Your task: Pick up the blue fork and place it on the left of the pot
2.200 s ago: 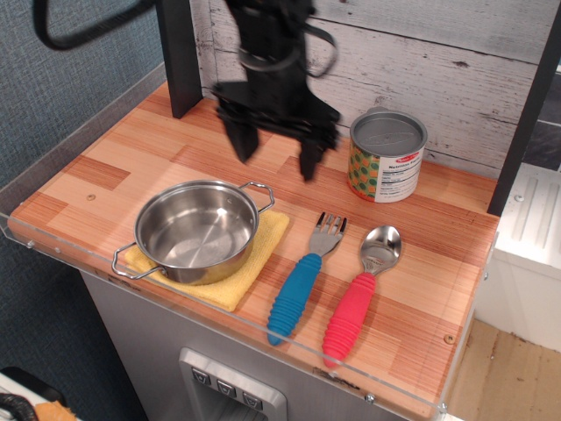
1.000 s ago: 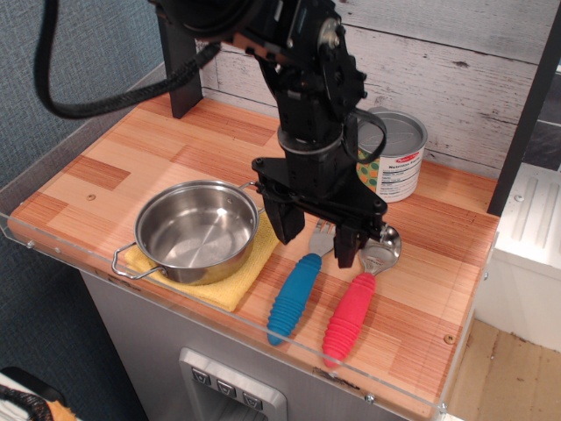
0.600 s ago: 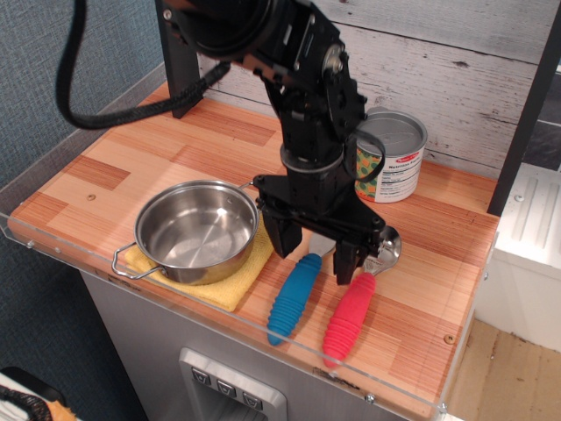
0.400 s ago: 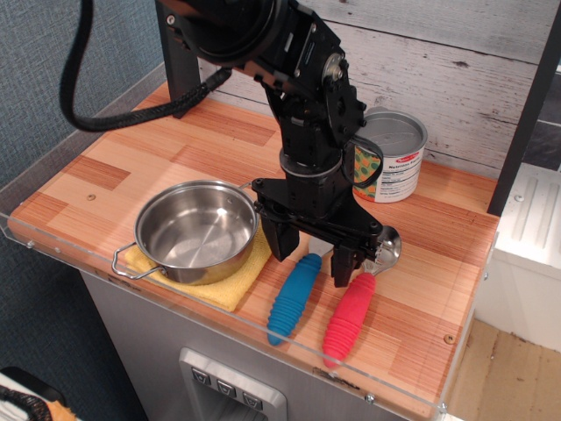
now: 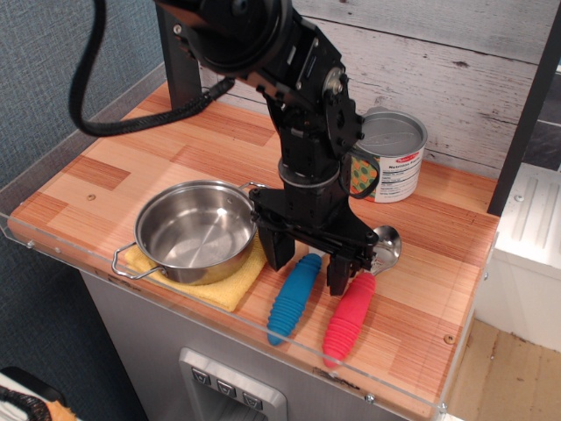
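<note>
The pincer [image 5: 307,267] has dropped from beside the tin can [image 5: 386,156] and now straddles the blue fork [image 5: 294,300], fingers spread, near the surface's front edge; closing seems next.

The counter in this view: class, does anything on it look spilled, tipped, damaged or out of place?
Nothing stands out. The pot sits upright on a yellow cloth, the tin can stands upright, and the blue fork and red spoon lie side by side.

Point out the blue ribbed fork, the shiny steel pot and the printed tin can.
blue ribbed fork [image 5: 292,301]: main view, handle middle.
shiny steel pot [image 5: 153,216]: main view, left rim.
printed tin can [image 5: 396,177]: main view, label side.
</note>
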`<state>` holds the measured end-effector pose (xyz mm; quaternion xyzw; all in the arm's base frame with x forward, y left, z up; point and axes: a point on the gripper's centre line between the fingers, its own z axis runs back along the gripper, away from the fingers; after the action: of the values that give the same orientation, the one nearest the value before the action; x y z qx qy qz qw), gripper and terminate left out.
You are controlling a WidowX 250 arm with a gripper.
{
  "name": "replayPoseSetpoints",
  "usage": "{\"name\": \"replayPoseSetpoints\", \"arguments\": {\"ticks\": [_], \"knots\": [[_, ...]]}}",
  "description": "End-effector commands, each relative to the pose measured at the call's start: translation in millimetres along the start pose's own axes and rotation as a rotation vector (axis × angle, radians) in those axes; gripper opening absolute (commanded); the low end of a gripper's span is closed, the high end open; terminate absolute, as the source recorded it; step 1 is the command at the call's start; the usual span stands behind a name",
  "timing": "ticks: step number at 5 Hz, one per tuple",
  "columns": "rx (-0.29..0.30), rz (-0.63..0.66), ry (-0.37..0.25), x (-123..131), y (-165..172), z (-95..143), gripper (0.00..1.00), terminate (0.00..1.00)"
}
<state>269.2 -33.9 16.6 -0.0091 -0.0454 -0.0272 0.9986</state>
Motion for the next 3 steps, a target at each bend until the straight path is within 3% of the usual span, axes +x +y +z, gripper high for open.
{"name": "replayPoseSetpoints", "arguments": {"ticks": [1, 2, 3], "knots": [[0.007, -0.018, -0.008, 11.1, -1.9, -1.0, 1.0, 0.0], [0.017, -0.008, 0.002, 11.2, -0.7, -4.6, 1.0, 0.0], [0.018, -0.014, -0.004, 12.2, -0.8, -3.8, 0.0, 0.0]]}}
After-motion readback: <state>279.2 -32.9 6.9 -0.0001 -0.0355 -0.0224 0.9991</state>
